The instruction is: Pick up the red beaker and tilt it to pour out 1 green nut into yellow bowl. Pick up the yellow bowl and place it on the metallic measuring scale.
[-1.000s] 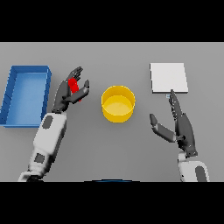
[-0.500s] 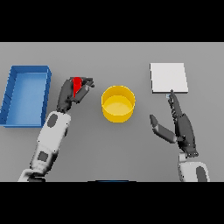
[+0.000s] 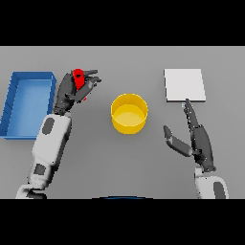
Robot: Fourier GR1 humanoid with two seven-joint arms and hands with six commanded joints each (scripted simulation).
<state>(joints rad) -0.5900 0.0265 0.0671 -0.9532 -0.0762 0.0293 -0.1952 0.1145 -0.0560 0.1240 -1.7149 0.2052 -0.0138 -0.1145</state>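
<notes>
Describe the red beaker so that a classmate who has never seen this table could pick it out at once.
Start at the blue rectangular tray on the left of the grey table. Just to its right, the dark left hand is curled round the small red beaker. It is the only red thing, left of the round yellow bowl.

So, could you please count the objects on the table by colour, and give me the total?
Red: 1, the red beaker, held in the left hand
Yellow: 1, the yellow bowl
Blue: 1, the blue tray
Light grey: 1, the measuring scale
Total: 4
</notes>
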